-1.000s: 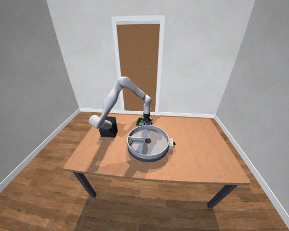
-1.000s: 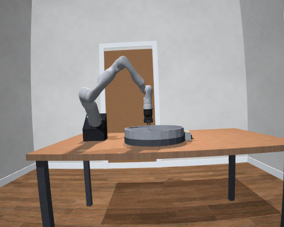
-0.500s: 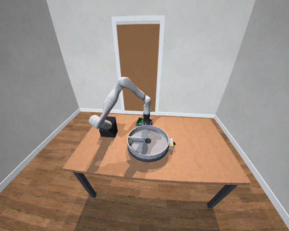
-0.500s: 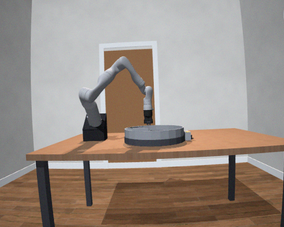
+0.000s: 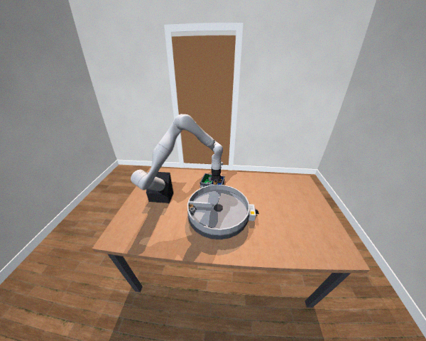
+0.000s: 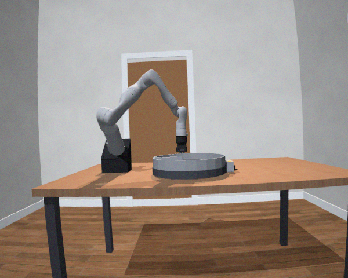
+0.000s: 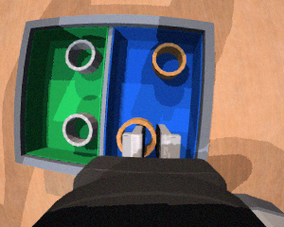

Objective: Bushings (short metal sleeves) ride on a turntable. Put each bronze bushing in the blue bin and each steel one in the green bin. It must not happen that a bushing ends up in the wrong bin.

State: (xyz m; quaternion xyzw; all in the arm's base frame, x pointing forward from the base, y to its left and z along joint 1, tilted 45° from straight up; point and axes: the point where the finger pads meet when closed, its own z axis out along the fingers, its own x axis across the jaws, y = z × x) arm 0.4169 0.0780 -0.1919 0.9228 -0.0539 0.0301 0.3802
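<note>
Hanging above a divided bin tray, the gripper has its jaws closed on the wall of a bronze bushing, one finger inside the ring and the other outside. The held bushing is over the blue bin. Another bronze bushing is in the blue bin, near its far end in the wrist view. Across the divider, the green bin contains two steel bushings, one toward each end. The top view shows the inside of the round, walled turntable, where a bronze bushing sits beside the straight barrier near the rim. From the exterior view, the turntable's wall hides both bins and its own contents.
</note>
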